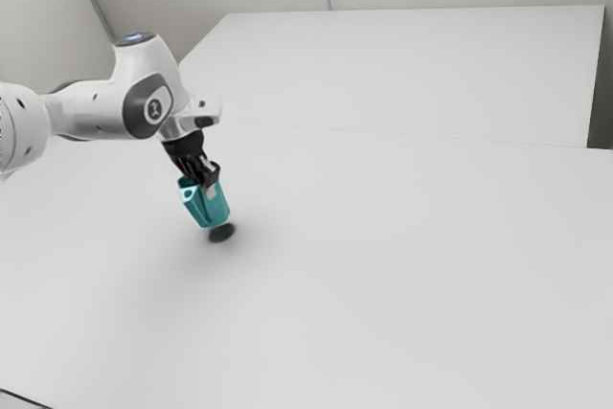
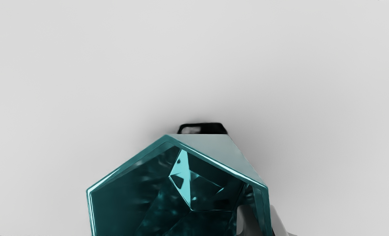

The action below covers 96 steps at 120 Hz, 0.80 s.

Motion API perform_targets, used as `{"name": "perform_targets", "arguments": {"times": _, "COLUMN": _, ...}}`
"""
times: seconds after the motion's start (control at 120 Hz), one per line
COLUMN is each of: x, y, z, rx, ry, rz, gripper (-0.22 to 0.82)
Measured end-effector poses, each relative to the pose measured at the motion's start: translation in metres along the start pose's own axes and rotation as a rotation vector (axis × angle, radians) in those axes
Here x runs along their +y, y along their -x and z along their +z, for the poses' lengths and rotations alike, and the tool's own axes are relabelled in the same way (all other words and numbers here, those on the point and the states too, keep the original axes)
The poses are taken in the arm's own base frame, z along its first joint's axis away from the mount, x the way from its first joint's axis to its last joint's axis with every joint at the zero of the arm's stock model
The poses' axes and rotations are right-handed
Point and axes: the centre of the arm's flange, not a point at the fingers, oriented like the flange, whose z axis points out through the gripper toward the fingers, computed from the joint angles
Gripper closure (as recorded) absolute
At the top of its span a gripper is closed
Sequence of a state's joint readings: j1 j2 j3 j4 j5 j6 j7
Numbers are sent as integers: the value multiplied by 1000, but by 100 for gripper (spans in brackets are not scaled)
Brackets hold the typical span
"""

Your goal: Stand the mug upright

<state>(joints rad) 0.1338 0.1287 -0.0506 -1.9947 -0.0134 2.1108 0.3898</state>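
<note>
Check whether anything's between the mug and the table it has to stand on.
Possibly: a dark patch shows right below the tilted mug held in the gripper. I can't tell whether it's shadow or an object. Nothing else visible stands between mug and table.

Beneath my claw (image 1: 209,177), the teal mug (image 1: 213,210) looks smooth and glossy; the pale bench (image 1: 383,265) looks smooth and matt.
</note>
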Motion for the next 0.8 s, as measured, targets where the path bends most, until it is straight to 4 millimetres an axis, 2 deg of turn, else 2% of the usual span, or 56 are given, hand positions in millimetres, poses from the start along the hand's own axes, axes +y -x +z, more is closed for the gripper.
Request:
{"name": "perform_targets", "arguments": {"times": 0.308, "x": 8, "y": -11, "z": 23, "rx": -31, "ry": 8, "rz": -80, "gripper": 79}}
{"name": "perform_targets", "arguments": {"times": 0.7, "x": 4, "y": -23, "z": 33, "rx": -43, "ry": 12, "rz": -154, "gripper": 79}}
{"name": "perform_targets", "arguments": {"times": 0.8, "x": 4, "y": -31, "z": 31, "rx": -43, "ry": 15, "rz": -161, "gripper": 71}}
